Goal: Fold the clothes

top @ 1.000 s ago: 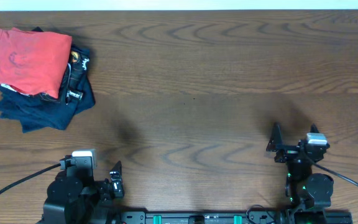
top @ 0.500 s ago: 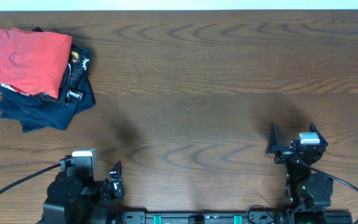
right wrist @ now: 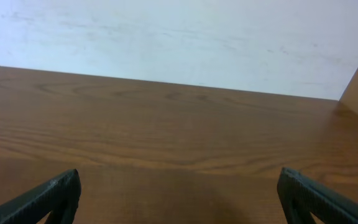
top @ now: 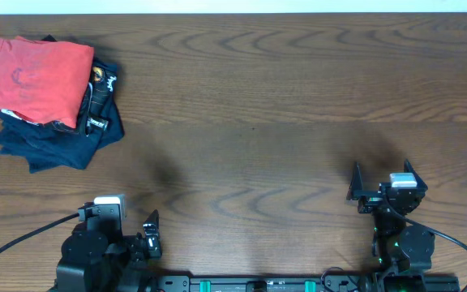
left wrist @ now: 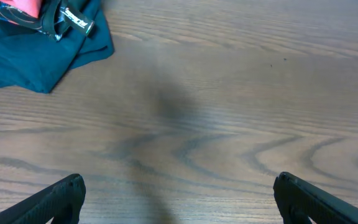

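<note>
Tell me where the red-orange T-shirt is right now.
In the overhead view, the red-orange T-shirt lies at the far left corner of the table, on top of a pile of dark navy shirts.

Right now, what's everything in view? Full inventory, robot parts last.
red-orange T-shirt: 1, red-orange, on top of the pile at the table's far left corner
navy clothes: count cannot be told, dark navy with white print, piled under the T-shirt
table: 1, brown wood grain, fills the overhead view
wall: 1, white, beyond the table's far edge
left pincer: 1, black, open, empty, near edge on the left
right pincer: 1, black, open, empty, near edge on the right
</note>
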